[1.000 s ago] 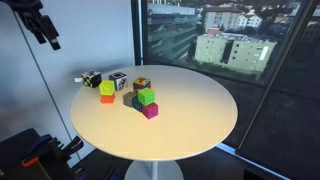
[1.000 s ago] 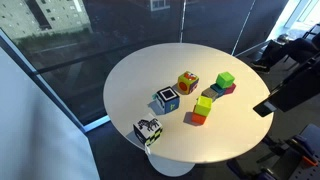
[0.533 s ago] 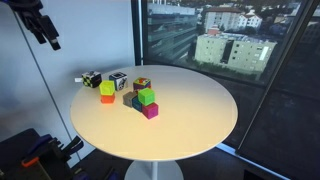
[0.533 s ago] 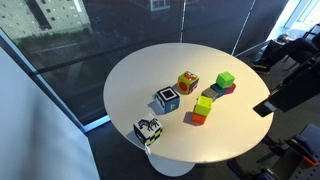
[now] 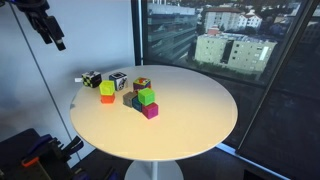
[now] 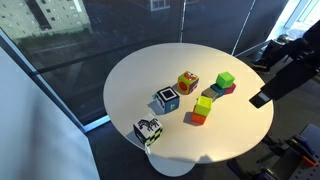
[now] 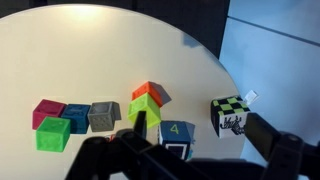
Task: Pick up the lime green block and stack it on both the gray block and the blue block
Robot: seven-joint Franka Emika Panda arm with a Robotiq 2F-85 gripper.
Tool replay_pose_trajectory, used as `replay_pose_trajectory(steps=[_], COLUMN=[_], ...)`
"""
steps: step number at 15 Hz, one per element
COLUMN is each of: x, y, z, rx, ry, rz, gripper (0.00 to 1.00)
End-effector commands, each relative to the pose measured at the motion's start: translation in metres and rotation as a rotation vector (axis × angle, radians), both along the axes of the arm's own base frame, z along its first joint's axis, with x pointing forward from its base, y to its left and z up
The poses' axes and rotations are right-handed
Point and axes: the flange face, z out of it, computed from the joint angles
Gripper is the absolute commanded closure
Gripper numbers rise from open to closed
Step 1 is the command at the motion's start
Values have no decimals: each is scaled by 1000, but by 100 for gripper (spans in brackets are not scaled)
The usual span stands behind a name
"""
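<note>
The lime green block (image 5: pixel 106 88) sits on top of an orange cube (image 5: pixel 106 98) near the table's edge; it also shows in the other exterior view (image 6: pixel 204 104) and the wrist view (image 7: pixel 143 111). The gray block (image 7: pixel 103 115) and the blue block (image 7: pixel 76 117) stand side by side on the table, beside a magenta cube (image 7: pixel 46 110) and a deeper green cube (image 7: pixel 52 134). My gripper (image 7: pixel 198 128) is open and empty, high above the table and well away from the blocks. It appears in both exterior views (image 5: pixel 52 32) (image 6: pixel 264 97).
A round cream table (image 5: pixel 190 110) holds everything. A numbered patterned cube (image 7: pixel 176 134), a black-and-green checkered cube (image 7: pixel 232 116) near the rim and a colourful cube (image 6: pixel 188 82) stand near the lime green block. A glass wall lies behind the table.
The gripper has shifted a little toward the table in both exterior views. No block has moved.
</note>
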Motion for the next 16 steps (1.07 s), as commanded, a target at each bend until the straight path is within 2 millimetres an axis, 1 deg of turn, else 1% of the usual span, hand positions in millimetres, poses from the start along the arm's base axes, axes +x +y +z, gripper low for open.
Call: replay_pose_trajectory(steps=[1, 7, 10, 16], x=[28, 72, 93, 124], y=[-8, -21, -24, -28], z=[1, -18, -35, -68], rx=[-14, -50, -64, -108], ry=[27, 112, 150, 229], rz=[-45, -74, -41, 77], gripper=[0, 0, 0, 0])
